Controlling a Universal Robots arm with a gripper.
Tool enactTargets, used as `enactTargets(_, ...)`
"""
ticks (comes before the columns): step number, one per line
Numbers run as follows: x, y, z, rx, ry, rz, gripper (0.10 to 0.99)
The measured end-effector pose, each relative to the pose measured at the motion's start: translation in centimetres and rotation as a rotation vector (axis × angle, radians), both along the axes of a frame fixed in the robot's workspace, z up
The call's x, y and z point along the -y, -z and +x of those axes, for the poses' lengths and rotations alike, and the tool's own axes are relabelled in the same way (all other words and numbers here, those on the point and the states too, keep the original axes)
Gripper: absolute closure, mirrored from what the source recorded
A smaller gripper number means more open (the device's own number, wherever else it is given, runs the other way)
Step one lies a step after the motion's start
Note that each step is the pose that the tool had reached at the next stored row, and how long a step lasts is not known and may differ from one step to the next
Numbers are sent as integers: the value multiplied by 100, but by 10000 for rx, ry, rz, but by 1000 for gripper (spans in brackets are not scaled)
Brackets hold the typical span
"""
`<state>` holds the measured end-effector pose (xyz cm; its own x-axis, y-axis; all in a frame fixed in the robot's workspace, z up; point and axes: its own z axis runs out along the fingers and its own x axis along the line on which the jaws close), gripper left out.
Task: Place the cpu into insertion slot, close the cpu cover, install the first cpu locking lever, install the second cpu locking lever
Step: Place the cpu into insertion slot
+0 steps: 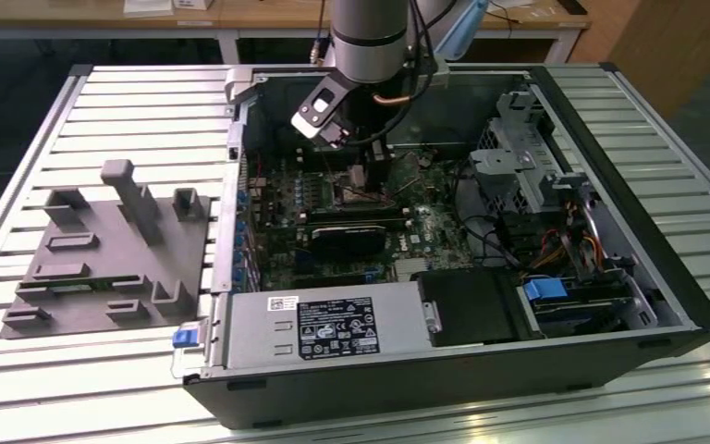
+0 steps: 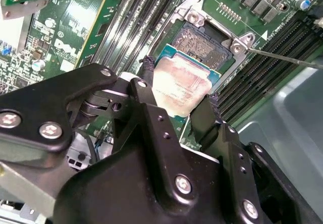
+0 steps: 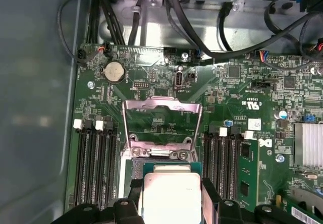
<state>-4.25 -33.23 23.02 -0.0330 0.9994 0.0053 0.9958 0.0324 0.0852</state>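
The black hand (image 2: 179, 82) is clamped on the silvery-beige square cpu (image 3: 171, 193). Just beyond its fingertips lies the dark square insertion slot (image 2: 202, 45), with the grey metal frame-shaped cpu cover (image 3: 164, 102) raised open.

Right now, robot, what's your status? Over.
Gripper jaws shut on cpu. Cpu partly over slot, not seated. Cover flipped open, out of the way.

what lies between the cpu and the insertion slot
Nothing. In the second wrist view the gripper holds the cpu partly over the insertion slot, and the slot's uncovered part is bare.
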Motion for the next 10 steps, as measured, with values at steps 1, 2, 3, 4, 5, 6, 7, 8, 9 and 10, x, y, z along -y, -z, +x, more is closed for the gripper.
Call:
enactTargets(1,-5,9,-3,2,1,-23,549)
enactTargets(2,-10,19,-5,4,1,-43,549)
enactTargets(3,-14,30,-6,5,0,-49,549)
enactTargets(4,-17,40,-5,5,0,-52,549)
enactTargets(5,-20,51,-5,5,0,-54,549)
enactTargets(6,-22,61,-6,5,0,-56,549)
enactTargets(7,-25,72,-6,5,0,-57,549)
enactTargets(8,-27,80,-8,5,1,-59,549)
enactTargets(9,-29,87,-11,5,2,-63,549)
enactTargets(10,-31,93,-14,5,3,-64,549)
